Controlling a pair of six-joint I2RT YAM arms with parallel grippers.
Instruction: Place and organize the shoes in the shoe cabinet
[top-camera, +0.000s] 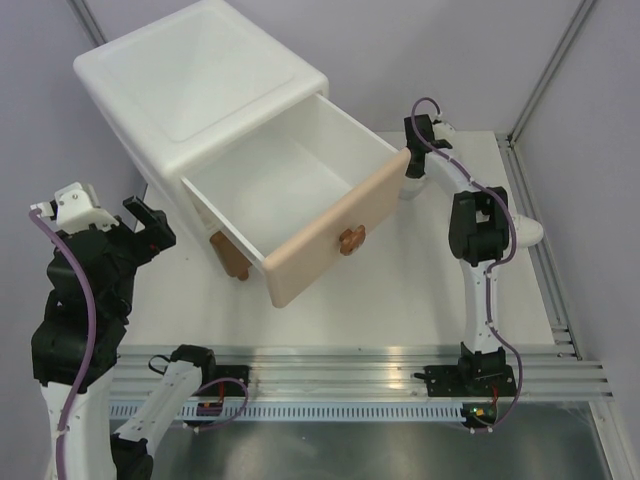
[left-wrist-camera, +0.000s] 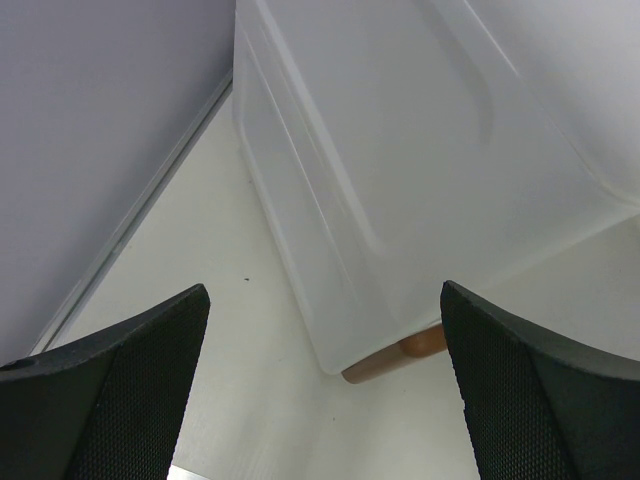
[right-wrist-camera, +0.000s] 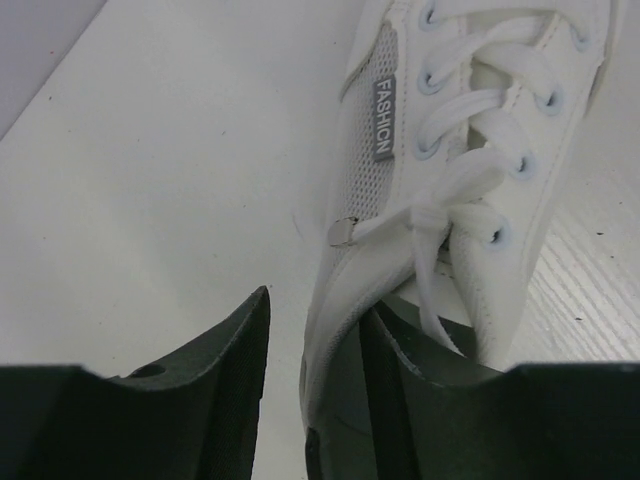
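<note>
The white shoe cabinet (top-camera: 200, 80) stands at the back left, its upper drawer (top-camera: 270, 190) pulled out and empty, with a beige front (top-camera: 335, 245). A white lace-up sneaker (right-wrist-camera: 460, 150) lies on the table to the right of the drawer. My right gripper (right-wrist-camera: 315, 350) is open over its heel end: one finger is inside the shoe opening, the other outside the side wall with a gap. In the top view this gripper (top-camera: 415, 168) is beside the drawer's far corner. My left gripper (left-wrist-camera: 325, 400) is open and empty beside the cabinet's side (left-wrist-camera: 400, 150). The black shoes are out of view.
A white rounded shape (top-camera: 528, 232), likely the second white sneaker, shows behind the right arm's elbow. The cabinet's brown lower drawer front is just ahead of my left gripper (top-camera: 150, 222). Walls close off the left side and the back.
</note>
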